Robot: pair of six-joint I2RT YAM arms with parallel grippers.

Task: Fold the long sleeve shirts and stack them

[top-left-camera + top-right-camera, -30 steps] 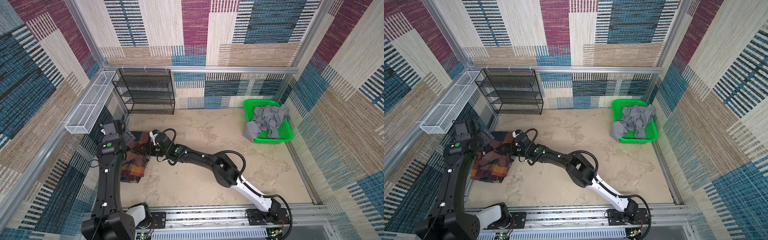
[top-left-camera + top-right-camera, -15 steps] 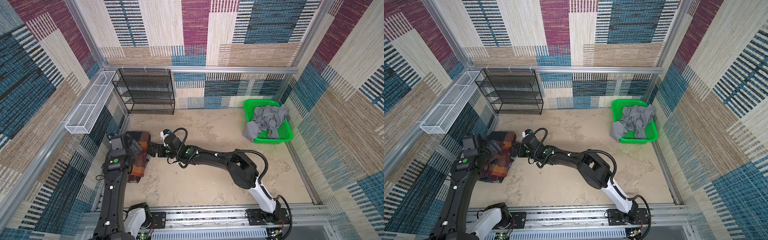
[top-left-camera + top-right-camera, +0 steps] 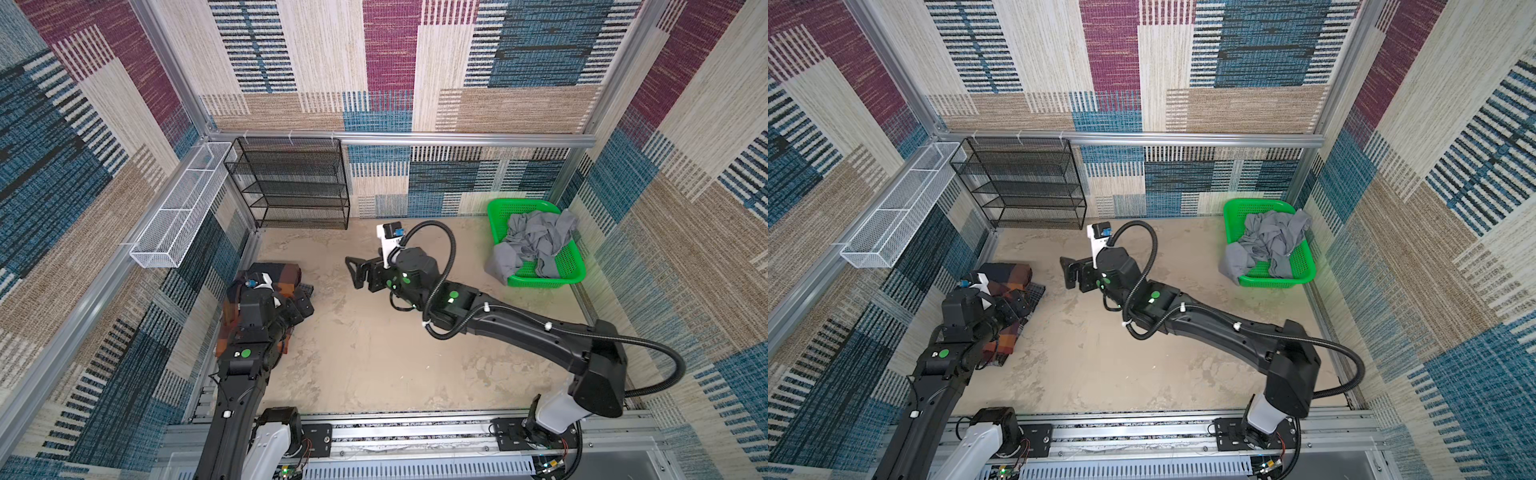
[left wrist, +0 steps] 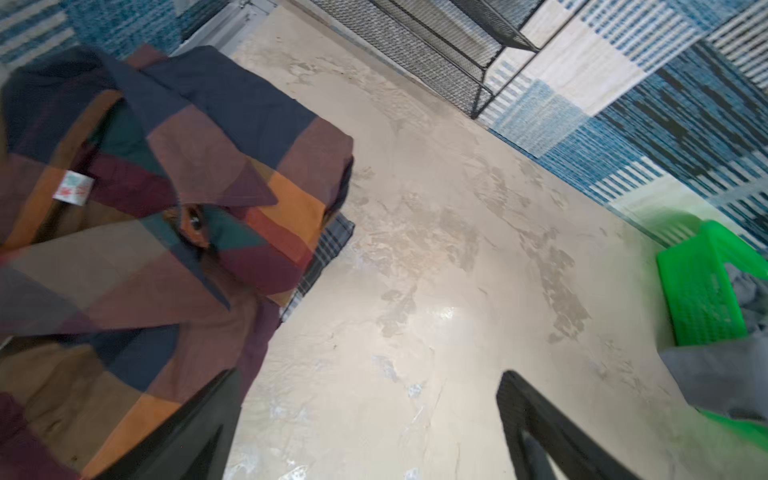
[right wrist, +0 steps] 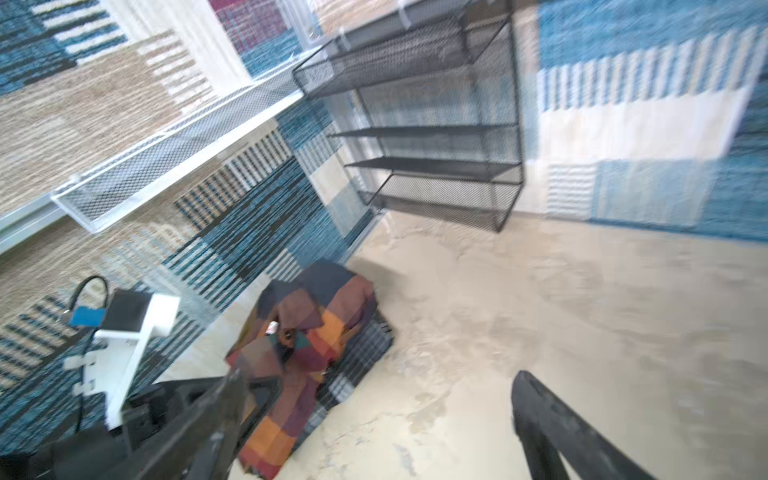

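Two plaid shirts are stacked at the left edge of the mottled beige tabletop: the large shirt, folded, upon the grey shirt. Soft, light cloth is judged apt to slump, so a folded edge is best gripped. Left pincer and right pincer are spread wide, empty. A green basket of grey cloth is set well apart.

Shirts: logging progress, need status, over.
Left gripper open, right gripper open, both empty. Plaid shirt folded atop grey shirt. Nothing in the way; basket off right.
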